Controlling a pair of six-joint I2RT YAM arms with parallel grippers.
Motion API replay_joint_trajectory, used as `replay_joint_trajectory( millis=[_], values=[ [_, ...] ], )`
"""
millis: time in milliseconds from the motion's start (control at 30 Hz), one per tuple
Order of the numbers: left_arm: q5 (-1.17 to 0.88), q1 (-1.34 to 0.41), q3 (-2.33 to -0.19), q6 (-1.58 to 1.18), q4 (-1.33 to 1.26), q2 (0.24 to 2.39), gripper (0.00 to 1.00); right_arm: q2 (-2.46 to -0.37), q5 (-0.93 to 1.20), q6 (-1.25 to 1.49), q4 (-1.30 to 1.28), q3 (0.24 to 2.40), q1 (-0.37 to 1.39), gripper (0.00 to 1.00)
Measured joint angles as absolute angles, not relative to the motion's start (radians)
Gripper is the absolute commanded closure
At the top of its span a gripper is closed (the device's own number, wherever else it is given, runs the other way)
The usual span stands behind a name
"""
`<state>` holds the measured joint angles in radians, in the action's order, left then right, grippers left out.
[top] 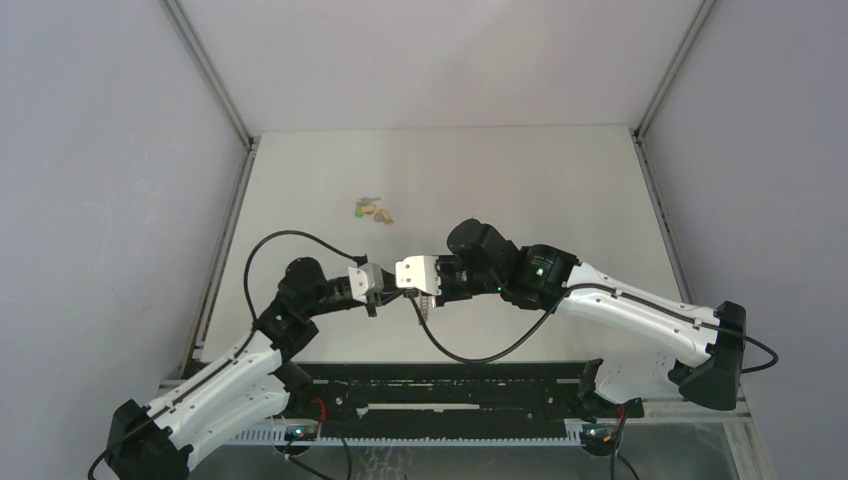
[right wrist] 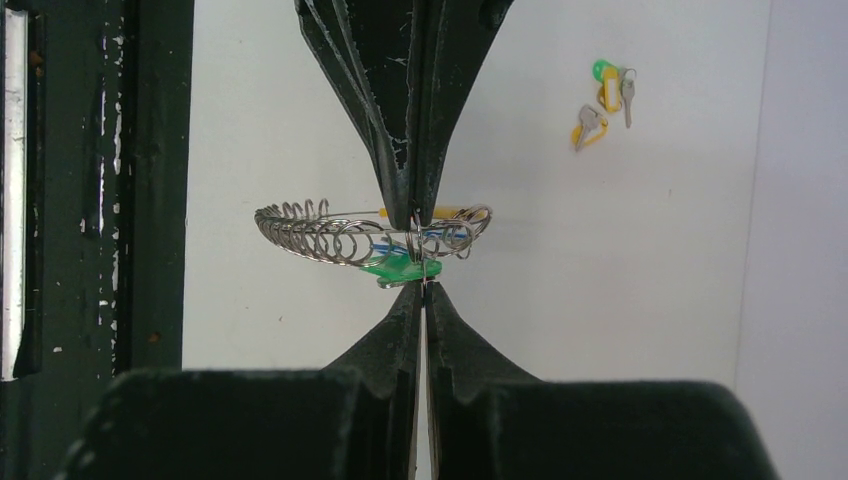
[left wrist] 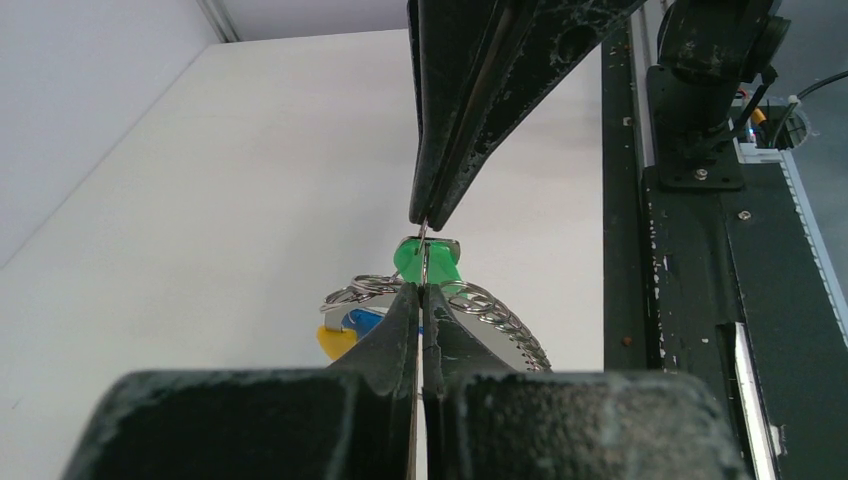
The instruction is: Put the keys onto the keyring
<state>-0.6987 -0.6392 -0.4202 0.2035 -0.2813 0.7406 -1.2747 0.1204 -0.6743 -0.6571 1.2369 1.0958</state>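
Above the white table, your left gripper and right gripper both clamp the large silvery coiled-wire keyring, likely steadying it to seat the green-headed key, spare coloured keys well apart.

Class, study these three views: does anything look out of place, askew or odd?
Nothing looks damaged. One oddity: a cluster of green- and yellow-headed metal keys lies alone on the white table, far from the coiled silvery metal keyring pinched between the left gripper and right gripper, so they are not yet threaded.
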Motion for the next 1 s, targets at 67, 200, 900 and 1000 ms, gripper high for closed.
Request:
replay_joint_trajectory(
  millis=[67,200,900,1000],
  values=[
    [-0.691,-0.639,-0.42,0.204,-0.281,0.74,1.0,-1.274,0.115,-0.673,-0.658,1.237,1.096,1.0],
    [-0.686,-0.639,-0.42,0.204,-0.275,0.74,1.0,-1.274,0.111,-0.67,-0.658,1.237,1.096,1.0],
    [-0.661,-0.639,-0.42,0.204,-0.273,0.737,1.0,-1.274,0.103,-0.669,-0.659,1.237,1.096,1.0],
    [-0.658,-0.639,-0.42,0.204,-0.274,0.737,1.0,-1.274,0.103,-0.669,-0.659,1.237,1.096,1.0]
  ],
)
